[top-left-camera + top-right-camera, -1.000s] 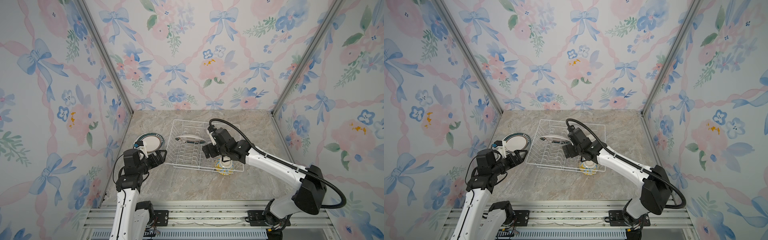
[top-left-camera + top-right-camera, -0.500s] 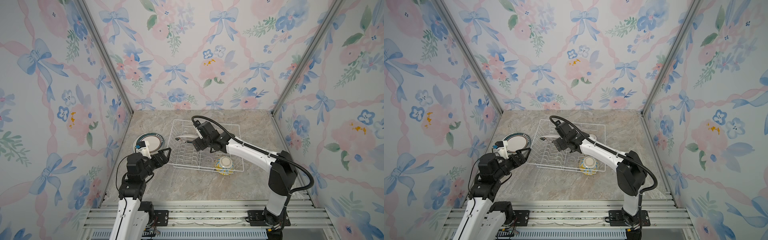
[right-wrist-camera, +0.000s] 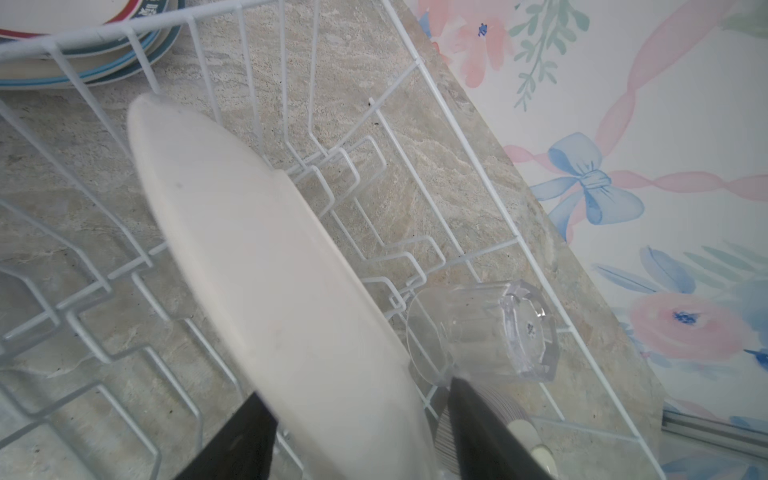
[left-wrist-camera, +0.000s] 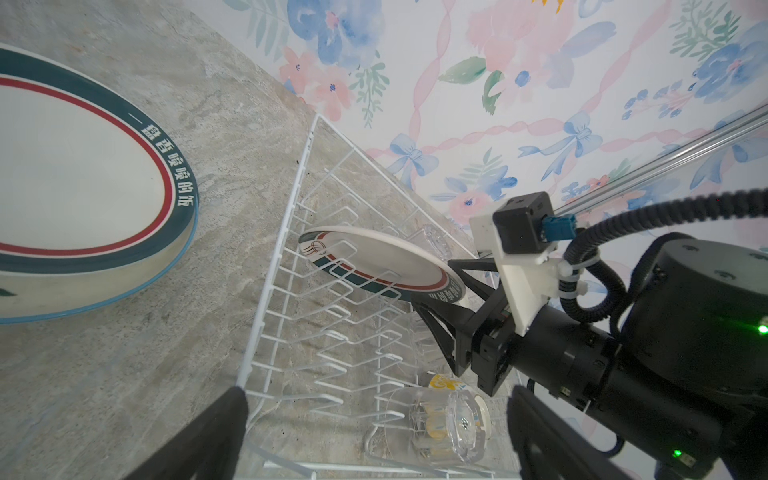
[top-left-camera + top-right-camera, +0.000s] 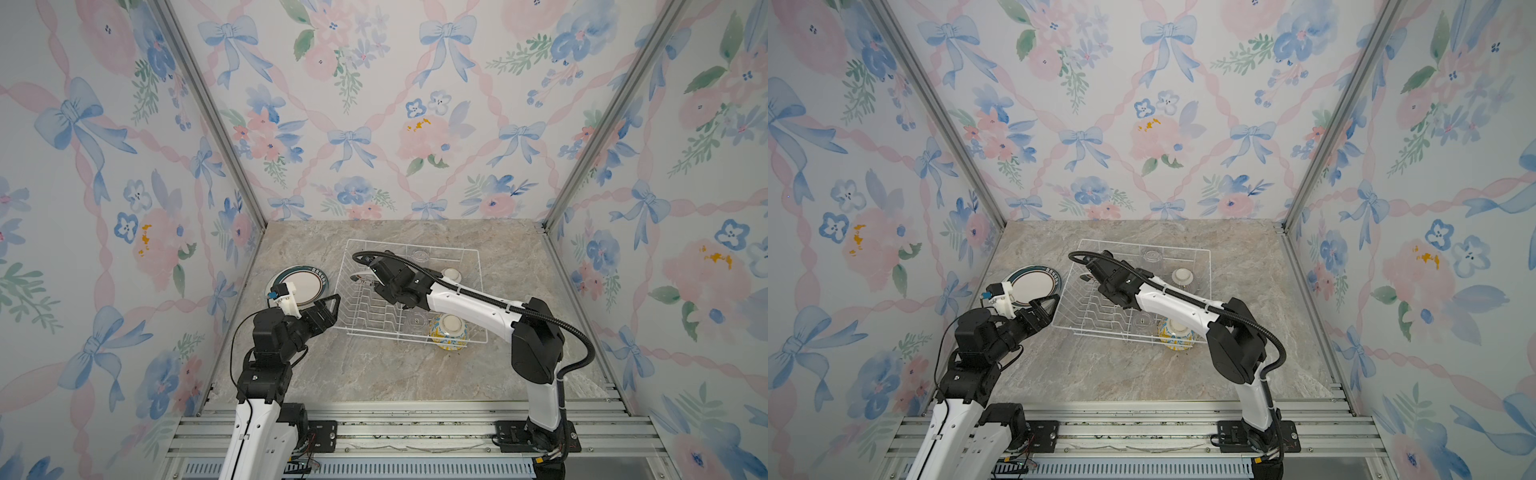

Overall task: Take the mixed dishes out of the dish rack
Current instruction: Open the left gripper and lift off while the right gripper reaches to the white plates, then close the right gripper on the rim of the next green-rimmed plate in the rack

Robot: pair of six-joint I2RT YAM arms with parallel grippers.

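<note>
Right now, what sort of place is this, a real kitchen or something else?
Probably a robot test booth, not a real kitchen: two robot arms mounted on a metal rail, flowered wallpapered panels closing in three sides, and a dish rack on a stone-look tabletop.

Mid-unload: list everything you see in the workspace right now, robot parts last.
dish rack: one, white wire, middle of the table
plate: one, white with teal and red rim, on edge in the rack's dividers
stacked plates: at least two, teal-rimmed, on the table left of the rack
glasses: two, clear, one at the rack's far side, one at its near side
yellow-blue bowl: one, upside down, rack's near right corner
pale bowl: one, upside down, rack's right side
table: one, grey marble
left gripper: black, open, empty, by the rack's left side
right gripper: black, jaws astride the standing plate's rim
</note>
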